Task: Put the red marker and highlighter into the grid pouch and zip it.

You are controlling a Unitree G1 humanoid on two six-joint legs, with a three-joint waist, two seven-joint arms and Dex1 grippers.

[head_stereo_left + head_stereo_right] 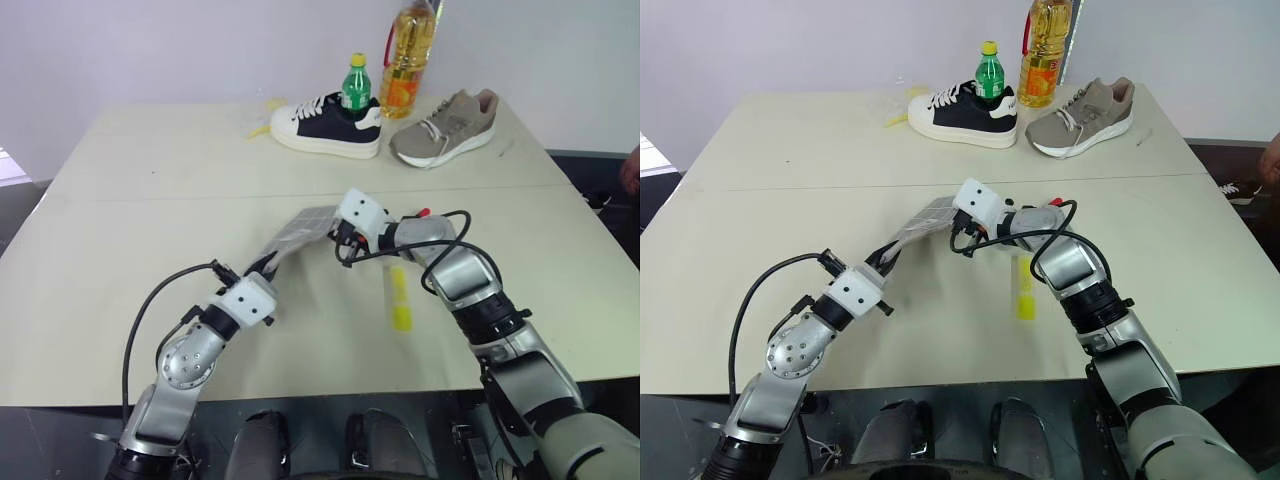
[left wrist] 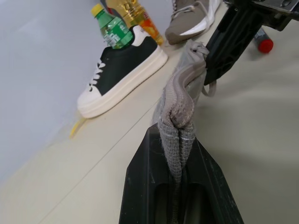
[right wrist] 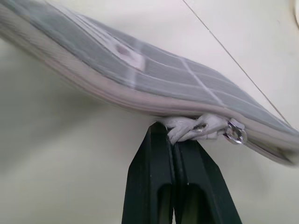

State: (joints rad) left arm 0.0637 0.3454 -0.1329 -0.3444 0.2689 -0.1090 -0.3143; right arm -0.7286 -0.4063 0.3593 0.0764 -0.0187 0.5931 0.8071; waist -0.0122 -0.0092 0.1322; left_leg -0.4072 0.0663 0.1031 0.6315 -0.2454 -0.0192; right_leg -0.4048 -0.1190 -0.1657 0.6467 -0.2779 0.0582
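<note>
— How far along are you?

— I'm holding the grid pouch (image 1: 300,232) mid-surface: left gripper (image 2: 179,140) jaws clamping its near end, right gripper (image 3: 174,136) jaws pinching the zipper pull (image 3: 201,128).

— And the pens?

— The highlighter (image 1: 400,298) and the red marker (image 2: 263,42) are lying outside, right of the pouch; filling and zipping are remaining.

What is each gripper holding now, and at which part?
The left gripper clamps one end edge of the grid pouch. The right gripper pinches the white zipper pull at the pouch's other end.
</note>
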